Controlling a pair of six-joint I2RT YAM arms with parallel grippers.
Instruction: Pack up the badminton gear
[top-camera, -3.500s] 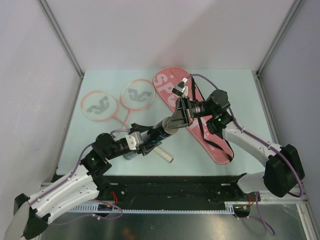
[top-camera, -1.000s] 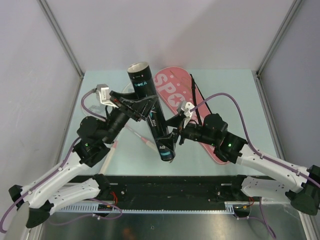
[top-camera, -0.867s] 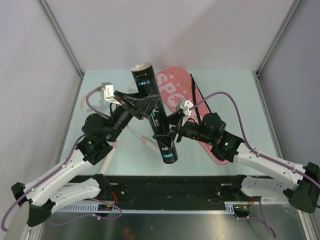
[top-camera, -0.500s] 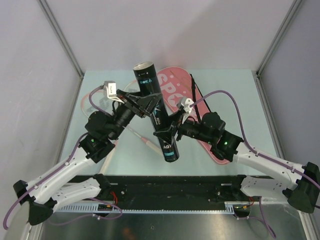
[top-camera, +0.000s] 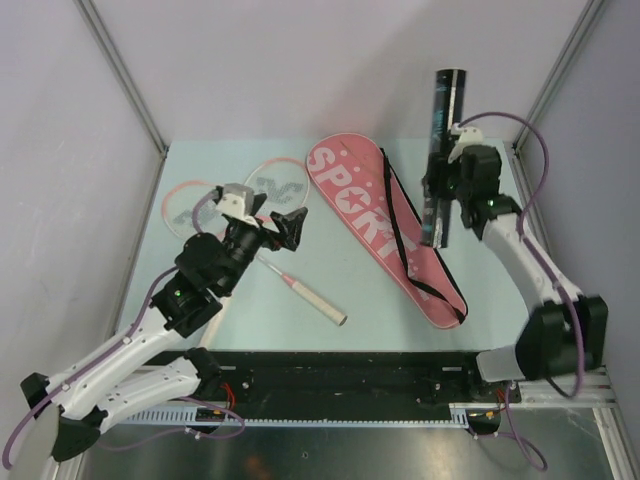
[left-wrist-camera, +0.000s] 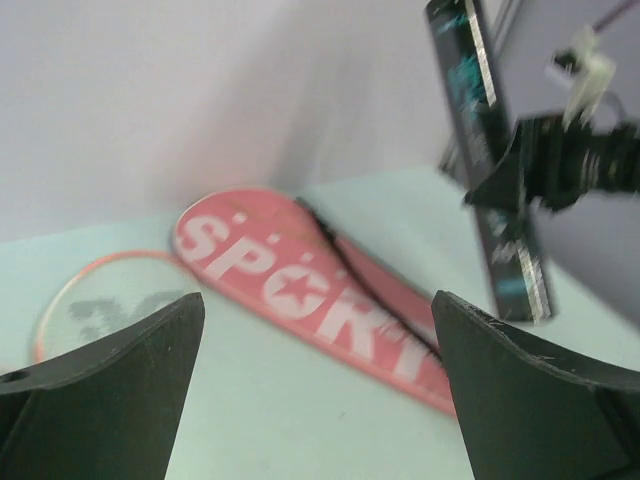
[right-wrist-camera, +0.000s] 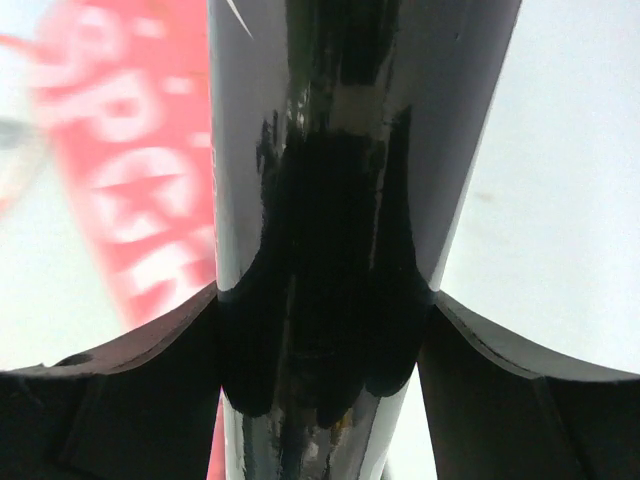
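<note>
Grips the shiny black tube (top-camera: 440, 150) in the right claw (top-camera: 437, 190), high over the counter's (top-camera: 360, 295) right side. Stands straight up, long and round; cannot see inside. Spreads the left claw (top-camera: 283, 226) wide and empty above two pink-rimmed rackets (top-camera: 272, 181). Lies flat between both claws: soft pink SPORT bag (top-camera: 350, 200) with a black strap.

Left arm extends forward and high; left gripper (top-camera: 279, 228) stands wide apart, empty. Right arm is raised far right; right gripper (top-camera: 436, 188) clamps the upright black tube (top-camera: 443, 110).
</note>
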